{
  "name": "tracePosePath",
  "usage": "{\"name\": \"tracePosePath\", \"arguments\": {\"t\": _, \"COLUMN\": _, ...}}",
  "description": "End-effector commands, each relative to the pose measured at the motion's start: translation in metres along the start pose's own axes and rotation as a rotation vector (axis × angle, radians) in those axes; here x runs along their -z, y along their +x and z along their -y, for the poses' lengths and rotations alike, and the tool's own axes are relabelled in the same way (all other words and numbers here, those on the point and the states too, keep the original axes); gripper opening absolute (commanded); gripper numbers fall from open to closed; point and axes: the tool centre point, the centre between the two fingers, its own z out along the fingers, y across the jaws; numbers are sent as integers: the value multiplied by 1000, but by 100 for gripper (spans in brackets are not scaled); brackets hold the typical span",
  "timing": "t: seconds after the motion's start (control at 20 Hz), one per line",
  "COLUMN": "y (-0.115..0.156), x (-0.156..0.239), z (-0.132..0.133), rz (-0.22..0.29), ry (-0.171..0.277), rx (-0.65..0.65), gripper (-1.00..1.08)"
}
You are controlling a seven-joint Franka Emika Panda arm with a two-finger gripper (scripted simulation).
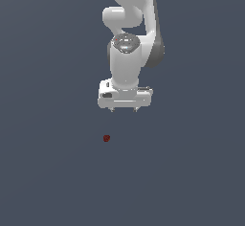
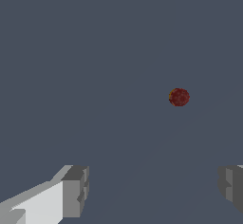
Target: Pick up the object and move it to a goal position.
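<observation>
The object point(image 1: 106, 138) is a tiny dark red lumpy blob on the flat grey surface, below and a little toward the exterior view's left of my gripper. My white gripper point(image 1: 124, 110) hangs above the surface, pointing down, well apart from the object. Its fingers are spread wide and hold nothing. In the wrist view the object point(image 2: 179, 97) lies ahead of the two grey fingertips point(image 2: 76, 190), nearer the other fingertip point(image 2: 231, 184), and my gripper point(image 2: 153, 190) is open with nothing between them.
The white arm point(image 1: 131, 19) rises from the gripper out of the exterior view's top. A plain dark grey surface point(image 1: 48, 172) fills all else in view.
</observation>
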Motion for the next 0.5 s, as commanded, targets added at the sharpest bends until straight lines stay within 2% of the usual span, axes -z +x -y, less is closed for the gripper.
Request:
{"name": "tracePosePath", "arguments": {"t": 0.0, "y": 0, "x": 0, "z": 0, "rz": 0, "ry": 0, "rx": 0, "gripper": 100}}
{"name": "tracePosePath", "arguments": {"t": 0.45, "y": -1, "x": 14, "z": 6, "rz": 2, "ry": 2, "rx": -17, "gripper": 100}}
